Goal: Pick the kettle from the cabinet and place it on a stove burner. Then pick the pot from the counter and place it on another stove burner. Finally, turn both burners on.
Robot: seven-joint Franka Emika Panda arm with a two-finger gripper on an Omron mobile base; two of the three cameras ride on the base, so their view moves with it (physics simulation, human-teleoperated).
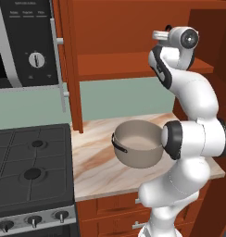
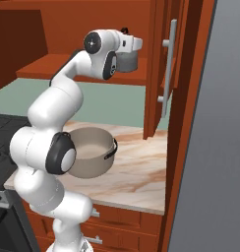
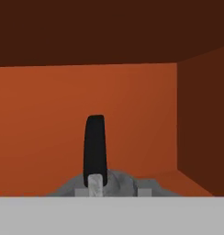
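stove (image 1: 31,171): left of the pot, burners bare | pot (image 1: 138,146): on the surface (image 1: 101,162), below the cabinet | kettle (image 2: 127,61): on the cabinet (image 2: 156,74) shelf above the pot, directly under the gripper (image 3: 114,189), black handle (image 3: 95,147) arching upright between the tips | gripper: closing around the handle; firm pinch cannot be told | next, likely: lift, carry left to stove

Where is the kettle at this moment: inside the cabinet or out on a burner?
Inside. The kettle sits on the cabinet shelf beside the open door, with the gripper at its black handle.
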